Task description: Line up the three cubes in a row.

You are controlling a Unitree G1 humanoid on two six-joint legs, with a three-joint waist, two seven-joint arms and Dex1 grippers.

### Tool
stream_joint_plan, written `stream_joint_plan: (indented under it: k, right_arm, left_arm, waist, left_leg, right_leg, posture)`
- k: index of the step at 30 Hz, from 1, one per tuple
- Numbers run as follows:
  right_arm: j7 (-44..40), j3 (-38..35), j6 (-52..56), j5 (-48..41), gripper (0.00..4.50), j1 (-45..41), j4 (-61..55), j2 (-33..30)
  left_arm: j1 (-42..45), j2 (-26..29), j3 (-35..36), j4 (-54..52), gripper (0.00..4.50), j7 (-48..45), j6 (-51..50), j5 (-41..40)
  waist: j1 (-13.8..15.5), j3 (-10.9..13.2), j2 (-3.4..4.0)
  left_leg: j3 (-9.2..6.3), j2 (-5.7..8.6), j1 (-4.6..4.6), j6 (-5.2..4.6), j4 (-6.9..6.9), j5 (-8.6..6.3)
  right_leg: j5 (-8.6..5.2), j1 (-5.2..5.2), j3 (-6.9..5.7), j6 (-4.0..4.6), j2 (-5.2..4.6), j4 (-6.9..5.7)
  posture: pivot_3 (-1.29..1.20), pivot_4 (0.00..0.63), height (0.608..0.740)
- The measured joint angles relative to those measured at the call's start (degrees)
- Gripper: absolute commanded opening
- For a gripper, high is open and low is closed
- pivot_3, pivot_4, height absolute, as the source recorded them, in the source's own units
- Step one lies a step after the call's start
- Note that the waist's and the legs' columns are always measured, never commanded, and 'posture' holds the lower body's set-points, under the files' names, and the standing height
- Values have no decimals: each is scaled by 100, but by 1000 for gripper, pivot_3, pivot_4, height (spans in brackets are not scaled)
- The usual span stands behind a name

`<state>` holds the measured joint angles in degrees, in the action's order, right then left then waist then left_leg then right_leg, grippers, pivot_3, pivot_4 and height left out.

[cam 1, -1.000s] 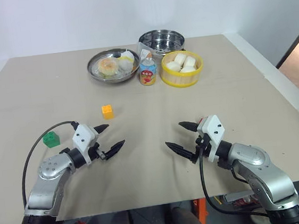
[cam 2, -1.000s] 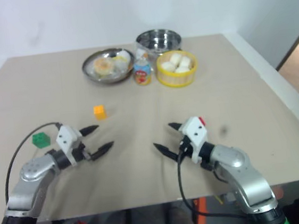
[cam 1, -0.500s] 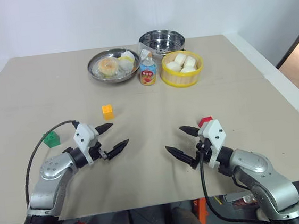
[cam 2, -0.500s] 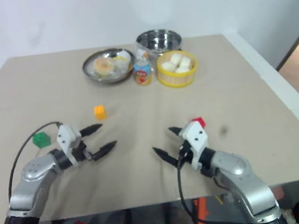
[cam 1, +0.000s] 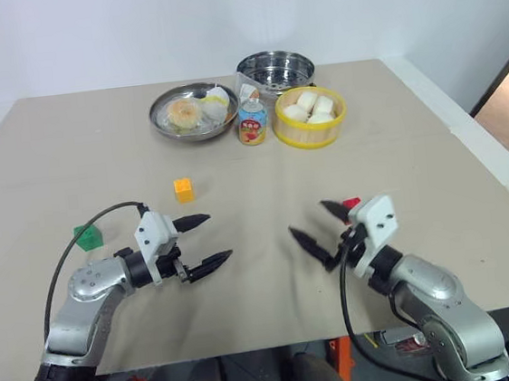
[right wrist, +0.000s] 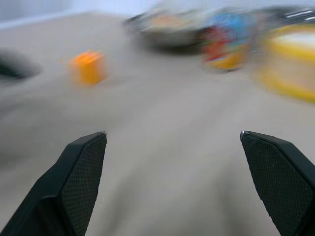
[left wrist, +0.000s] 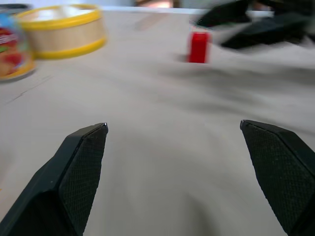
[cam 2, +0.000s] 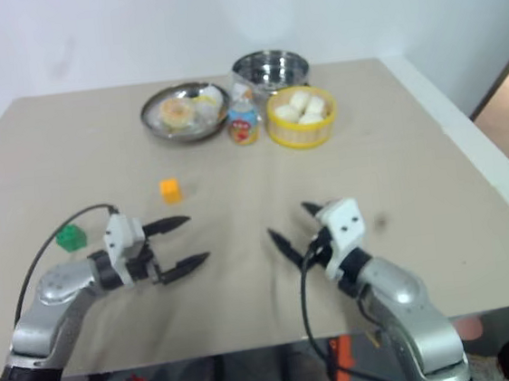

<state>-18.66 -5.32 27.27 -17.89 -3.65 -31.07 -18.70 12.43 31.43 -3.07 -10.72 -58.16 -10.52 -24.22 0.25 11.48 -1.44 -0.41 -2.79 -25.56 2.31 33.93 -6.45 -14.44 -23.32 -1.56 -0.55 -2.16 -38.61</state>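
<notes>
Three cubes lie apart on the tan table. The yellow-orange cube [cam 1: 182, 190] sits left of centre. Nearer and further left is the green cube [cam 1: 86, 236]. The red cube [cam 1: 351, 204] on the right is partly hidden behind my right gripper. My left gripper [cam 1: 216, 237] hovers level and open, pointing right, with nothing between its fingers, to the right of the green cube. My right gripper [cam 1: 308, 219] is open and empty, pointing toward the far left, just in front of the red cube. The left wrist view shows the red cube [left wrist: 198, 46]; the right wrist view shows the orange cube [right wrist: 88, 68].
At the far side stand a steel plate [cam 1: 161, 118] with food, a small can [cam 1: 251, 122], a steel pot [cam 1: 274, 68] and a yellow basket [cam 1: 311, 137] of white buns. The table's front edge runs just below both arms.
My left gripper has swung to the right toward the table's middle. My right gripper has shifted right, lifted and turned. Both stay open; the cubes have not moved.
</notes>
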Motion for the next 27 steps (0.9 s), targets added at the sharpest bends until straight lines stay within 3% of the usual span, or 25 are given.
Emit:
stream_joint_plan:
  k: [7,19,22,27]
  right_arm:
    - [1160,-368,380,679,4500,-367,426,133]
    - [1165,-254,692,518,4500,-109,720,623]
    - [1135,-298,692,439,3714,-100,886,653]
    - [1133,-399,689,350,1938,-104,984,676]
  left_arm:
    - [345,95,-188,20,4451,-402,-13,2]
    - [416,83,-225,63,4451,-475,-75,11]
    - [416,88,-224,63,4500,-474,-75,11]
    - [410,92,-222,62,4500,-462,-75,13]
  waist:
    - [11,0,0]
    - [5,0,1]
    - [5,0,1]
    - [6,0,1]
  left_leg:
    - [5,0,-2,-4,0,-1]
    - [7,-23,-1,-14,3,-10]
    - [11,-22,-1,-14,6,-10]
    - [12,-23,-1,-14,6,-10]
  right_leg:
    - [0,0,4,0,1,0]
    - [1,-2,20,-1,34,0]
    - [2,-2,25,0,32,0]
    - [1,-3,27,0,34,0]
  posture:
    - [0,150,740]
    - [0,150,740]
    - [0,150,740]
    - [0,150,740]
